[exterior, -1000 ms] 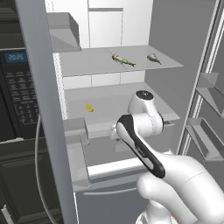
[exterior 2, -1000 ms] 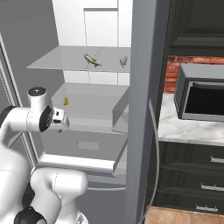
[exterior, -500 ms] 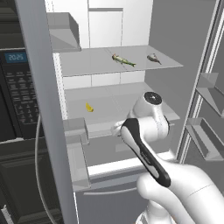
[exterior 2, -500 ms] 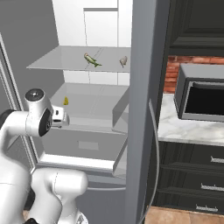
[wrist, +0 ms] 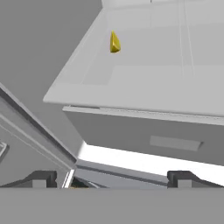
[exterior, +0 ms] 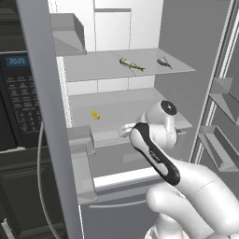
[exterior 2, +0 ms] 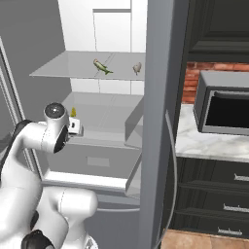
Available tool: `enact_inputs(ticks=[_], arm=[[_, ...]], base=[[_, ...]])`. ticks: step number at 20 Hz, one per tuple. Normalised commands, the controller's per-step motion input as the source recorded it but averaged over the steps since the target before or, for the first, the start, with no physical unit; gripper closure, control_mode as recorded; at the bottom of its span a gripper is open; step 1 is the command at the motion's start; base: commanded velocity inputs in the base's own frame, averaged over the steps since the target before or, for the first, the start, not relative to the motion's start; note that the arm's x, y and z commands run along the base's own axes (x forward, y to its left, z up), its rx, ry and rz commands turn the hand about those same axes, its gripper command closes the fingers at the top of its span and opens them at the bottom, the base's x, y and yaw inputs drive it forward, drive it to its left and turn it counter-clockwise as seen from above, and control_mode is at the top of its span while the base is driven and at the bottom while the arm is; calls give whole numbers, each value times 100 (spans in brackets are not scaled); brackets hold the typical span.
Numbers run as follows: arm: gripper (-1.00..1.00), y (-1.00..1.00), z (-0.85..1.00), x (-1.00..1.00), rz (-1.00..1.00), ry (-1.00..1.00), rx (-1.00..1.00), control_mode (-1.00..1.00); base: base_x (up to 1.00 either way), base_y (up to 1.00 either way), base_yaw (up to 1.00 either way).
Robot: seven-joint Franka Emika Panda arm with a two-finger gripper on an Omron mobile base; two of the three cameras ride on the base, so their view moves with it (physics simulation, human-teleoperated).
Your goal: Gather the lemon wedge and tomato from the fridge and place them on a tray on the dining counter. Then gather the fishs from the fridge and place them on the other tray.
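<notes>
The claw [wrist: 111, 178] stands wide with nothing between its tips, out in front of the open fridge [exterior: 42, 116] and a little higher than the shelf that carries the lemon wedge [exterior: 95, 114]. The chief risk, as I judge it, is the front lip of that shelf [wrist: 131, 98]: seen from the hand camera, the wedge [wrist: 114, 43] lies well up and back on the shelf surface, left of centre, while the tips sit a little higher than the shelf's front edge and the drawer face [wrist: 175, 140] beneath it. A dip during the push forward from here would likely drive the tips into the drawer face or the shelf edge instead of over it, but the hand would not need to rise first. A second risk is the wedge itself: it is small and curved and lies on a smooth shelf, so a closing claw that comes down off-centre could squirt it sideways or push it deeper towards the back wall. The left door edge, near the wedge's side of the shelf, also leaves little room for the arm to swing. The two fish [exterior: 131, 64] lie on the shelf above, well apart from the claw. I cannot find the tomato in these views.
</notes>
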Motion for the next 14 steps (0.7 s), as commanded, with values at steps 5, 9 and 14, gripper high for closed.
enact_inputs(ticks=[5, 9, 14], arm=[[-100, 4, 3, 65, 0, -1, 4, -100], [-100, 22, 13, 49, 1, 0, 1, -100], [-100, 29, 6, 23, 0, 0, 0, -100]], base=[[0, 0, 0], [0, 0, 0], [0, 0, 0]])
